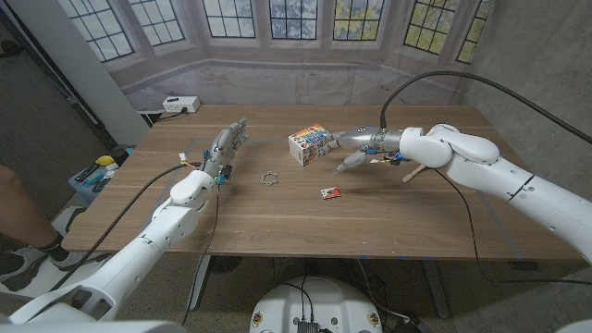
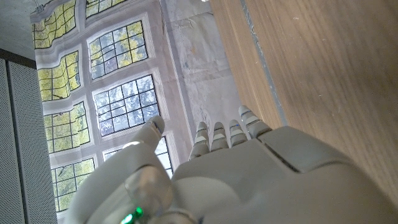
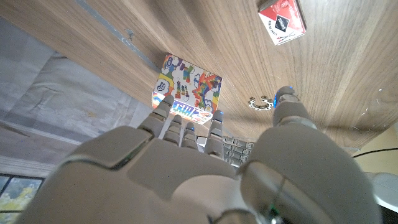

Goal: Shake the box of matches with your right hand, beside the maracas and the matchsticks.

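Note:
A small red and white matchbox [image 1: 330, 192] [image 3: 283, 22] lies on the wooden table [image 1: 388, 222], a little nearer to me than my right hand [image 1: 356, 148] [image 3: 186, 177]. That hand hovers open with fingers spread and holds nothing. Its fingertips reach toward a colourful printed box [image 1: 310, 144] [image 3: 186, 90] just to its left; I cannot tell whether they touch it. My left hand [image 1: 227, 148] [image 2: 236, 174] stands at the table's left, fingers stretched out and together, holding nothing.
A small ring-shaped object [image 1: 269, 178] [image 3: 260, 102] lies between the two hands. A light wooden stick [image 1: 409, 172] pokes out from under my right forearm. A white power strip [image 1: 180, 104] sits at the far left corner. A person's leg [image 1: 18, 208] shows at the left edge.

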